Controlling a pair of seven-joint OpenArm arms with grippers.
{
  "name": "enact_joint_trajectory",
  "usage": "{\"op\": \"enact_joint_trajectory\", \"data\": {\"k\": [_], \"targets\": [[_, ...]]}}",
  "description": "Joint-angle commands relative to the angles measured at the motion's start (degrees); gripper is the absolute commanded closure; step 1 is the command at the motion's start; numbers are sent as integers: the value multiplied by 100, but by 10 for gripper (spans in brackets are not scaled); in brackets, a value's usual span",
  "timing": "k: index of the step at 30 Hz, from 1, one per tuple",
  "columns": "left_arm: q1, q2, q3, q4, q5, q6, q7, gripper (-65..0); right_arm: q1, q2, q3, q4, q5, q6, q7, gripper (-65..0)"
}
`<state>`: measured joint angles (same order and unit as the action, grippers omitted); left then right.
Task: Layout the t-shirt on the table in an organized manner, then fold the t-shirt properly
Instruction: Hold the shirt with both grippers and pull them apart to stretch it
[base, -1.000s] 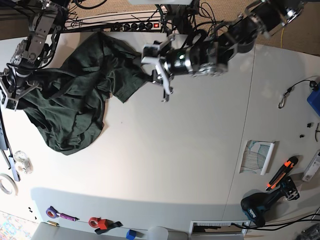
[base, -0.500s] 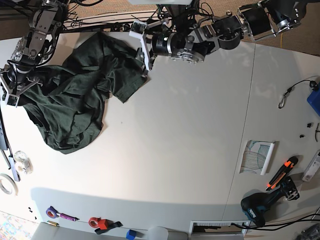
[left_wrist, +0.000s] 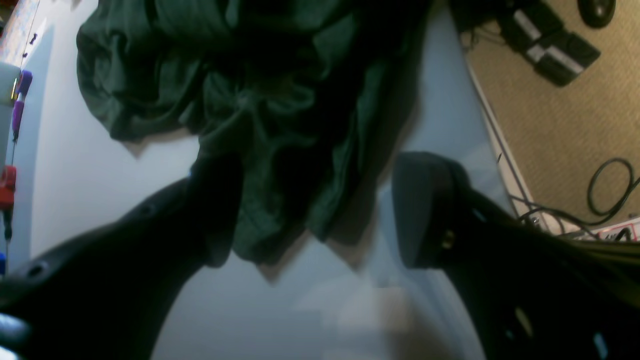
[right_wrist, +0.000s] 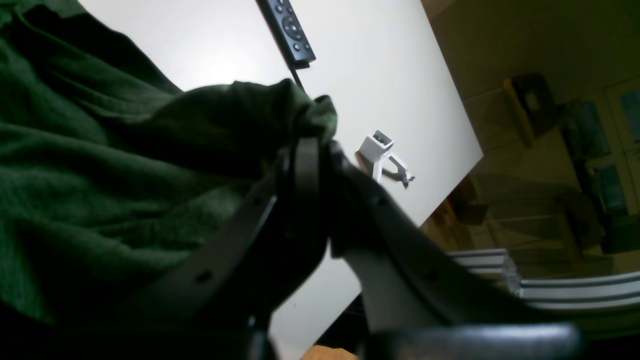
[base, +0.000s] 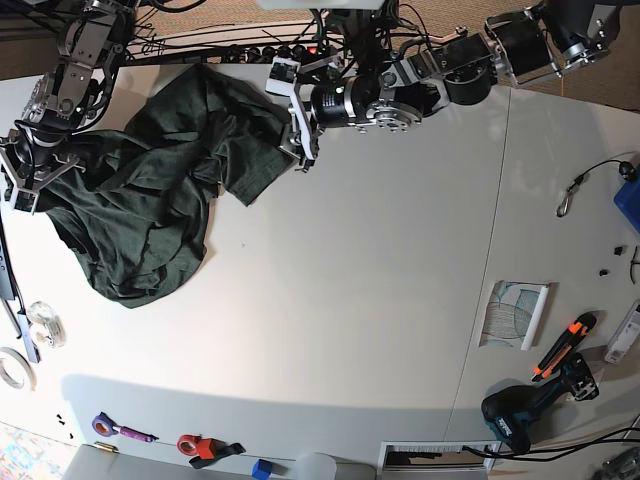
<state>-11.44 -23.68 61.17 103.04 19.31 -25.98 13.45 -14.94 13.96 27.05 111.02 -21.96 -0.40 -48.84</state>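
Left wrist: left tool (left_wrist: 316, 210) was spread, straddling a loose corner of the t-shirt (left_wrist: 240, 90), likely poised to grab it. Right wrist: right tool (right_wrist: 320, 146) pinched a bunched fold as anchor. Base: t-shirt lay crumpled on the counter (base: 350, 300) between both arms.

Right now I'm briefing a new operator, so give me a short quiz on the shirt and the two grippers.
1. True or false: the t-shirt lies flat and smoothed out on the table.
2. Which gripper is shut on the cloth? A) left gripper B) right gripper C) both
3. Fill in: at the shirt's edge, the left gripper's jaws stand ____.

Key: 1 false, the shirt is bunched and creased; 2 B; 3 open.
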Motion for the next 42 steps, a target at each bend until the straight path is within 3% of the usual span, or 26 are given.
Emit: {"op": "enact_joint_trajectory", "data": {"k": [1, 8, 12, 15, 21, 26, 30, 36, 39, 42], "targets": [[-114, 4, -22, 37, 28, 76, -111, -466, 35, 96, 44, 105, -92, -66, 140, 0], [-402, 184, -17, -715, 66, 299, -151, -466, 37, 98, 44, 105, 52, -61, 131, 0], [-509, 243, -15, -817, 13, 256, -173, -466, 35, 98, 44, 105, 52, -61, 133, 0], [-505, 240, 9, -817, 0, -50, -358, -466, 35, 98, 44, 105, 52, -61, 133, 0], [-549, 258, 363, -911, 2, 138, -407, -448, 35, 98, 44, 105, 52, -59, 129, 0], [-586, 479, 387, -1462, 4, 131, -448, -442, 37, 98, 44, 105, 52, -59, 129, 0], [-682, 667, 387, -1989, 2, 133, -452, -337, 37, 98, 44, 105, 52, -59, 131, 0], [-745, 649, 387, -2081, 0, 164, -444, -4, 37, 103, 44, 105, 52, 96, 144, 0], [-745, 581, 387, -2024, 0, 271, -428, 0, 37, 166, 44, 105, 52, 243, 149, 0], [-745, 345, 385, -1707, -2, 636, -326, 0, 42, 407, 44, 105, 52, 243, 144, 0]]}}
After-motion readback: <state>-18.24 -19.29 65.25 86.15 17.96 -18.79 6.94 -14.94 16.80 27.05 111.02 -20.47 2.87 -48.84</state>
